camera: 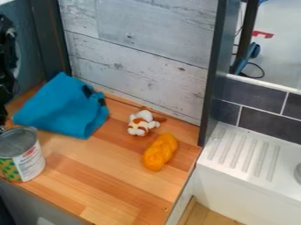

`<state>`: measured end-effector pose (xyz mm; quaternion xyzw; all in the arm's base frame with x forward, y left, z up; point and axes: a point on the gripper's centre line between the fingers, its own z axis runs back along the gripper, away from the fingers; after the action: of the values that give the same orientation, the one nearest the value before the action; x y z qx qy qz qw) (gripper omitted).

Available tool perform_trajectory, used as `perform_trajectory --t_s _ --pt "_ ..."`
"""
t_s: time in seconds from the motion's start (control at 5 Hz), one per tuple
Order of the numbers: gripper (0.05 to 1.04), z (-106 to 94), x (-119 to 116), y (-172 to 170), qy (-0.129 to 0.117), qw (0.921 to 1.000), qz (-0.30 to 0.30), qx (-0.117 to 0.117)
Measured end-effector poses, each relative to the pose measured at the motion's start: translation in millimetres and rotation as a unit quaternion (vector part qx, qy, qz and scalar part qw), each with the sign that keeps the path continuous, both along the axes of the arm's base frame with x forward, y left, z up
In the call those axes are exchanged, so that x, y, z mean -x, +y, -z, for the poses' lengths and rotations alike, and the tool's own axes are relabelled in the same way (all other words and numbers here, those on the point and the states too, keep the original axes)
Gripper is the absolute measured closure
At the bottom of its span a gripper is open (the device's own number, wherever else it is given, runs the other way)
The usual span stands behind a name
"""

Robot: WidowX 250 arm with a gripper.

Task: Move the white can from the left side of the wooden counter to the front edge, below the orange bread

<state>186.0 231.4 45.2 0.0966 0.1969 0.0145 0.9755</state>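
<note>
Black gripper (3,115) at the left edge, beside the rim of an upright can (29,161) near the front edge of the bench (111,184); contact and whether the jaws are spread or pressed together cannot be told. Judgement: handling the rigid can well calls for a level, centred grip, clear of the blue cloth (66,107) behind it.
</note>
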Motion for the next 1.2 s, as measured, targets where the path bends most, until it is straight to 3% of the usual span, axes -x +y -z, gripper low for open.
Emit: perform_trajectory --t_s 0.2,0.4,0.6,0.8,1.0,1.2 --pt "0.078 10.3 -15.5 -41.4 -0.014 0.9982 0.047 0.033" --pt "0.079 -8.3 -16.7 -93.4 -0.022 0.9933 0.096 0.06" --pt "0.079 -7.6 -13.9 -138.1 -0.022 0.9901 0.086 0.109" --pt "0.081 -2.7 -15.7 -157.6 -0.016 0.9903 0.014 0.137" --pt "0.081 -6.3 -13.0 -156.8 -0.011 0.9915 -0.026 0.127" --pt "0.081 -23.7 -7.9 -140.0 -0.031 0.991 -0.088 0.096"
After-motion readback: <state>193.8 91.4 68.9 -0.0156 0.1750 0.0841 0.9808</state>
